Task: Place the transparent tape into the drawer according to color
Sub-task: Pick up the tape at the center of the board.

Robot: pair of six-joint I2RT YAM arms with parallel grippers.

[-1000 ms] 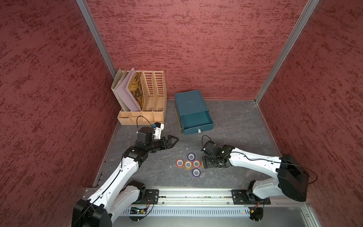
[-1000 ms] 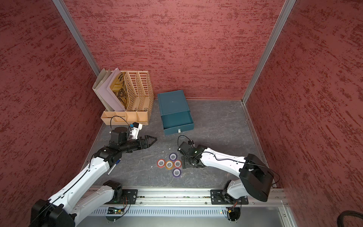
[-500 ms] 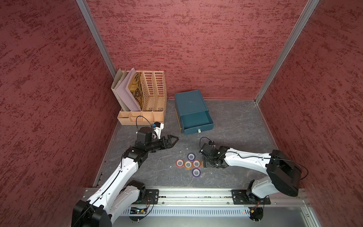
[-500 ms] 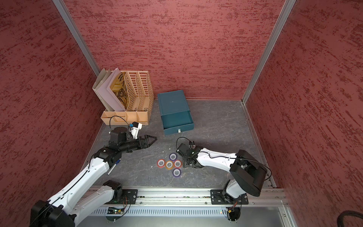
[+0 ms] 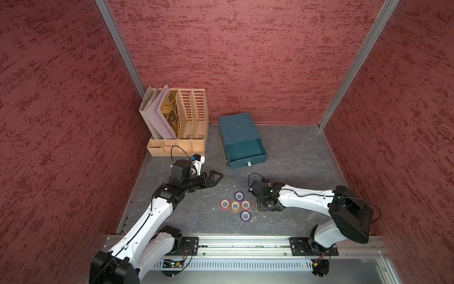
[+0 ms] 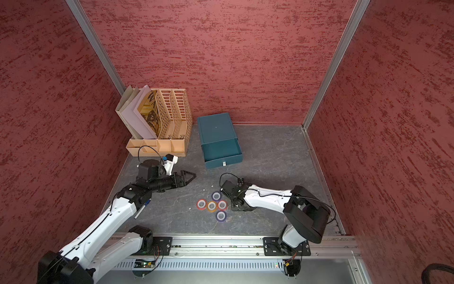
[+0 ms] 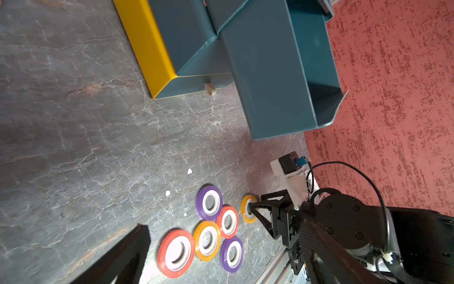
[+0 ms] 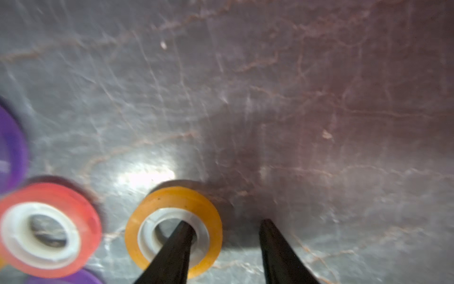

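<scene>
Mid-grasp on the flat orange-yellow see-through tape roll (image 8: 177, 196), lying on the dark grey marbled tabletop (image 8: 319, 98) just right of the cluster of five other rolls (image 5: 235, 206), close to the red roll (image 8: 49, 194) but not touching. Right gripper (image 8: 226, 222) partway apart, not yet clamped: one fingertip down in the pale core, the other outside the rim with bare table between. Pinch the ring wall only, squeeze slowly, keep tips low against the table to stop the glossy rim squirting out or tipping. Expect a small slide toward the outer finger on closing; avoid dragging into the red roll. Lift straight up, check for a level hang, then carry far to the teal pulled-out drawer (image 5: 247, 163). No colour marking visible inside it from above. Left gripper (image 5: 216, 179) wide apart, empty, parked raised just beyond and slightly left of the cluster; leave there, clear of the carry path.
</scene>
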